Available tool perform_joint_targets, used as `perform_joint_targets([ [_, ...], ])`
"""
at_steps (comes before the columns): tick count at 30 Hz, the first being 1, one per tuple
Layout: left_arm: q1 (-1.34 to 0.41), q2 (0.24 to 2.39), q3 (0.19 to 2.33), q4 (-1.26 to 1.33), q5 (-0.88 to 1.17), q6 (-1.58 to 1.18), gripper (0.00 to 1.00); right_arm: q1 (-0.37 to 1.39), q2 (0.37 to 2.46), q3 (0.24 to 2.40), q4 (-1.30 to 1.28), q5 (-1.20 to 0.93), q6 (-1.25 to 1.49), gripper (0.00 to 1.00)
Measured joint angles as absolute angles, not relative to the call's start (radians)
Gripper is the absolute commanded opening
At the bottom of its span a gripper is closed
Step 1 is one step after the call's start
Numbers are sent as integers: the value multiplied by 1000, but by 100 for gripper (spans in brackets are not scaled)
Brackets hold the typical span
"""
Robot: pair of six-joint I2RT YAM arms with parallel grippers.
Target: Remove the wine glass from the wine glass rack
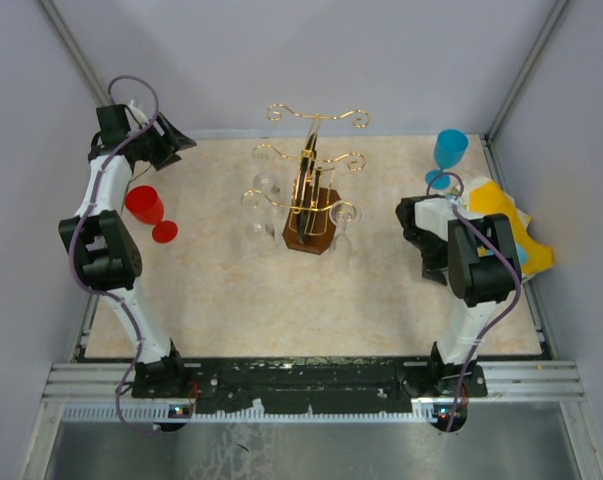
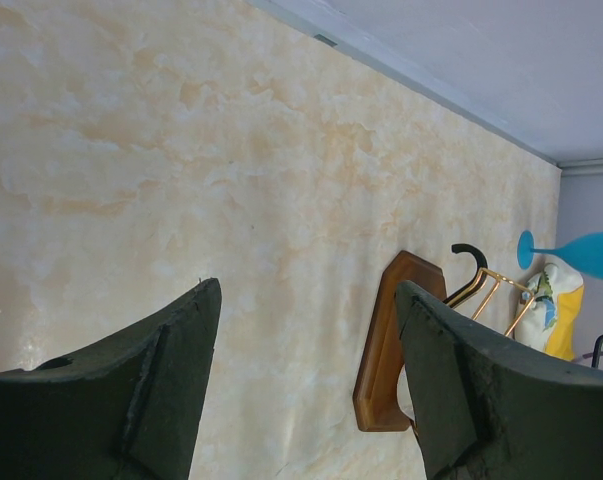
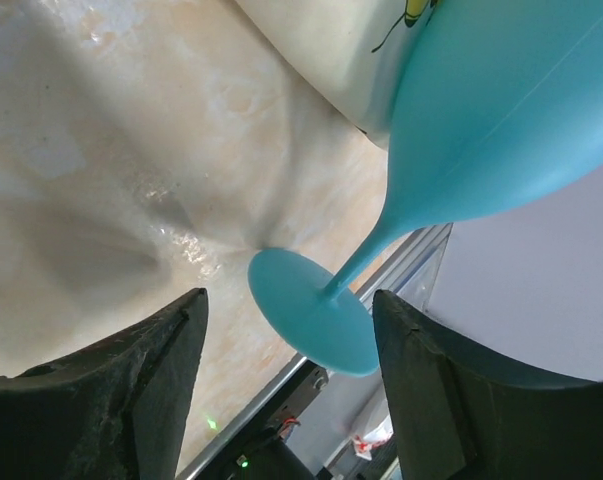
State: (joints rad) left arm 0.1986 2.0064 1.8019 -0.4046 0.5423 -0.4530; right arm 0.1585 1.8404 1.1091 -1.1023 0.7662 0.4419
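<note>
Camera overhead alone shows red glass [image 1: 144, 205].

No writing, label, brand, number or sign can be read in any view. The yellow and white cloth [image 1: 531, 250] at the right edge of the bench [image 1: 231, 300] bears a printed pattern, too blurred to show any letters.

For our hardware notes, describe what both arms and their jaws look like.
Both the left arm and the right arm pair white tubular links with bulky black joint housings. A purple cable loops loosely along each, from base to wrist. In the wrist views the jaws are matte black, broad wedges with rough, slightly ragged edges. No markings are legible.
</note>
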Motion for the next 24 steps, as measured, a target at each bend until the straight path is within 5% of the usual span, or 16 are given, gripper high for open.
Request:
perform_joint_targets([
  [7,199,2006,1802,-406,543,-454,75,154,1828,1135,-1131,712,454,35],
  [12,199,2006,1802,-411,543,-456,75,124,1804,1135,-1135,682,447,0],
  [22,199,2006,1802,-412,543,-456,74,87,1799,1135,-1140,671,453,0],
  [24,199,2006,1802,-412,543,-457,74,88,1792,1135,-1141,660,453,10],
])
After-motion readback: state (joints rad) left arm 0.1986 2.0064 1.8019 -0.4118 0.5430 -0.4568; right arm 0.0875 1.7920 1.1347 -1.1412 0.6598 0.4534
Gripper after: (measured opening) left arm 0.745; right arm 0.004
